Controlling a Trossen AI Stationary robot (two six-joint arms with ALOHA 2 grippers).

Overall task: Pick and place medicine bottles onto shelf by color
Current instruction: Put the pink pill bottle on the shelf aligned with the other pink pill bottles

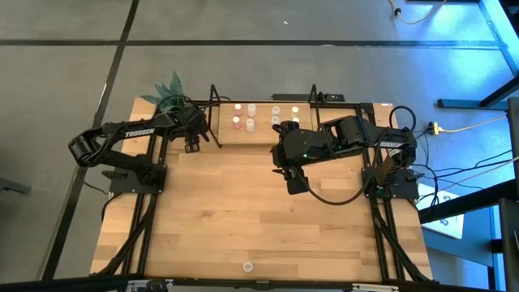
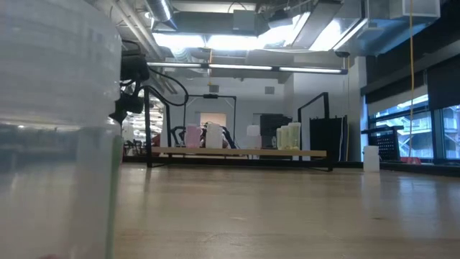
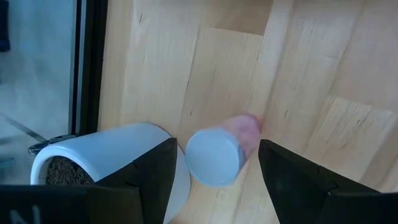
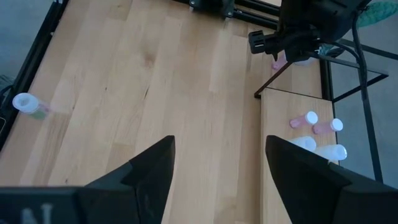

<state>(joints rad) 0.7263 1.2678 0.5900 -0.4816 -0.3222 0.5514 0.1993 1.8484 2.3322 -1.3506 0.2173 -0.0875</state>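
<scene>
My left gripper is open, low over the table beside the shelf's left end. Its fingers stand on either side of a small upright pink bottle with a white top, without touching it. That gripper and bottle also show in the right wrist view. Several bottles stand on the shelf board: pink ones toward its left, pale ones farther right. My right gripper is open and empty, above the middle of the table. One bottle stands alone near the table's near edge.
A white pot of soil with a green plant stands right beside my left gripper, at the table's far left. The shelf's black rods rise next to it. Bare wood lies between the shelf and the near edge.
</scene>
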